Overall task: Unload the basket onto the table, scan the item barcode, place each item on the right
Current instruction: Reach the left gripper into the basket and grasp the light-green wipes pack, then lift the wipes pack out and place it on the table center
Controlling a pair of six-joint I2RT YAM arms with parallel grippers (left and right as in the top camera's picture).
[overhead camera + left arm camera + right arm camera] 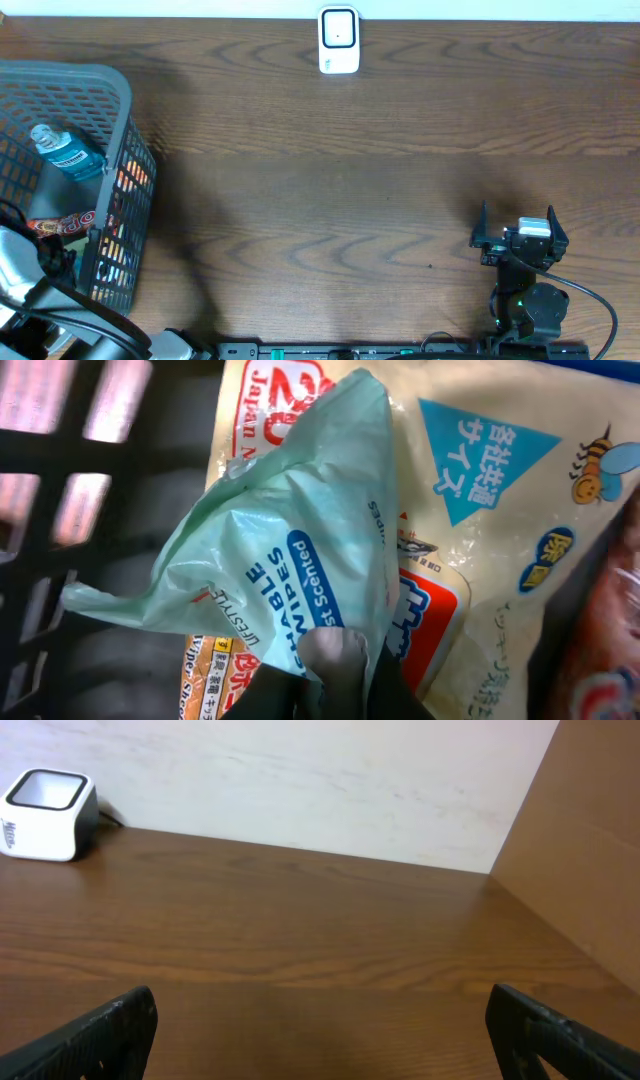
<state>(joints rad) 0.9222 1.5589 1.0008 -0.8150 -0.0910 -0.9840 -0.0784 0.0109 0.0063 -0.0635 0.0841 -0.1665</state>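
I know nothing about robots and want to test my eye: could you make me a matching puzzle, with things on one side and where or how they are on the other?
Things:
1. white scanner
2. blue bottle
3. pale green wipes packet
4. right jaws

Place or state:
A. pinched in the shut left jaws
B. wide open above the table
C. inside the grey basket
D. at the table's far edge

Pairs: 1-D, 2-C, 3-A, 4-B
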